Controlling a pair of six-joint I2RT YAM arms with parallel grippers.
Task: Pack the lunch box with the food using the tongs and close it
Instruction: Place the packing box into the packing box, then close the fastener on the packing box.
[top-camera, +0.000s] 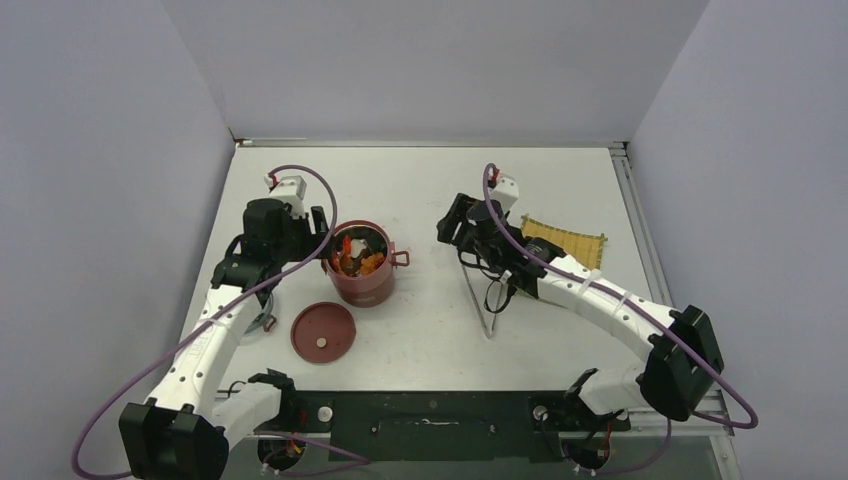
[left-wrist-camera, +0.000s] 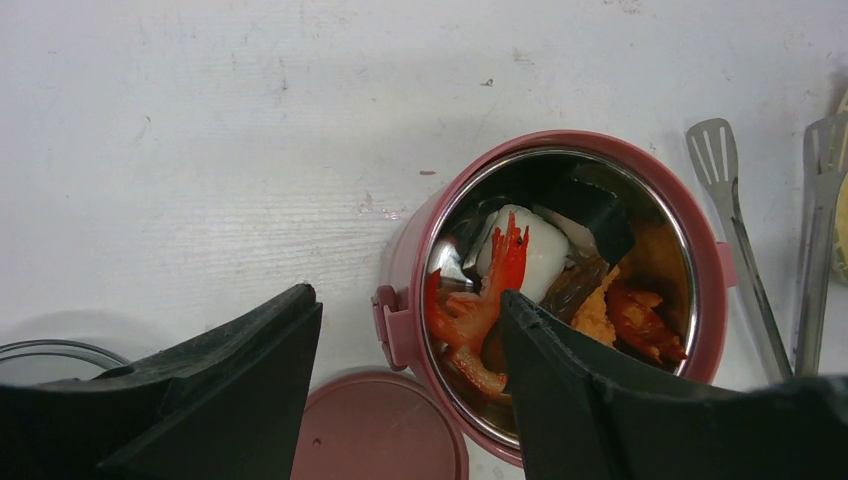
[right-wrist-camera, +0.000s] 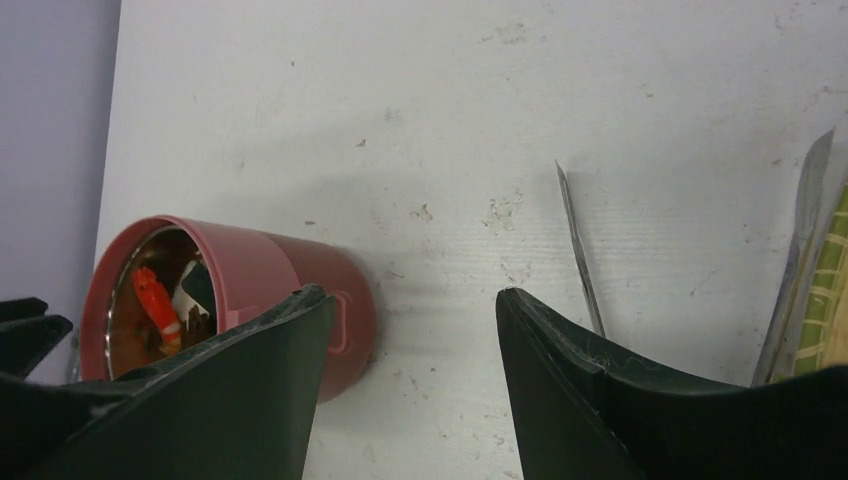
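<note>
The dark-red lunch box (top-camera: 358, 270) stands upright and uncovered left of centre, its steel inside (left-wrist-camera: 660, 230) holding the food (left-wrist-camera: 500, 270): a red shrimp-like piece, a pale round ball (left-wrist-camera: 540, 250) and orange bits (left-wrist-camera: 597, 315). Its flat lid (top-camera: 323, 332) lies on the table just in front. My left gripper (left-wrist-camera: 405, 300) hovers open over the box's left rim, one finger outside by the clasp (left-wrist-camera: 392, 325) and one above the food. The tongs (top-camera: 477, 300) lie on the table in a narrow V. My right gripper (right-wrist-camera: 412, 295) hangs open above bare table between box and tongs, holding nothing.
A yellow woven mat (top-camera: 565, 240) lies at the right, behind the right arm. A round clear rim (left-wrist-camera: 50, 352) sits under the left arm near the lid. The table's left edge (right-wrist-camera: 112, 150) meets the wall well to the left of the box.
</note>
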